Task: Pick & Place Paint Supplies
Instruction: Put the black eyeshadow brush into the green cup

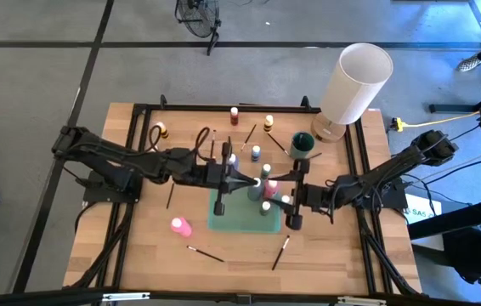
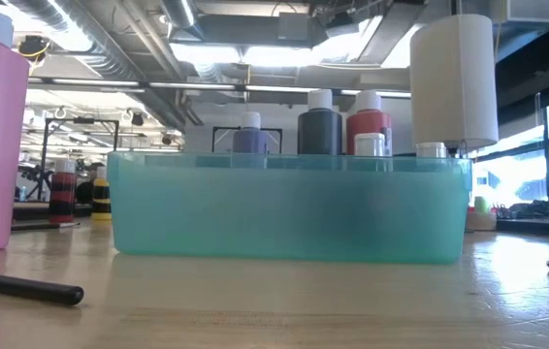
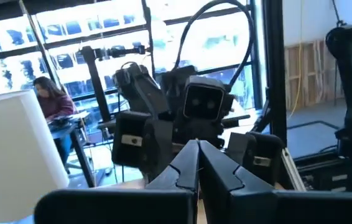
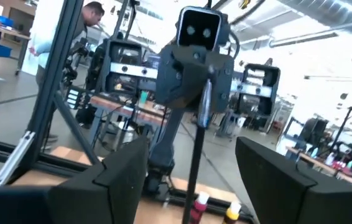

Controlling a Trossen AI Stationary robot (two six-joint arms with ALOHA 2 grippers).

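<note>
Both arms stretch high and level over the surface (image 1: 138,255), meeting above the teal bin (image 1: 242,212).

The left gripper (image 1: 246,183) has its fingers pressed together, holding a thin brush (image 4: 196,155) upright over the bin.

The right gripper (image 1: 285,200) has its fingers spread, empty, at the bin's right edge.

Several paint bottles (image 2: 320,131) stand inside the bin.

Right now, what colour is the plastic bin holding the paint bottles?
Translucent teal plastic bin, clearest in the low view.

Two dark jointed arms, looped black cables along links; left gripper (image 1: 242,183) and right gripper (image 1: 276,194) black, blocky, wedge-shaped fingers.
</note>
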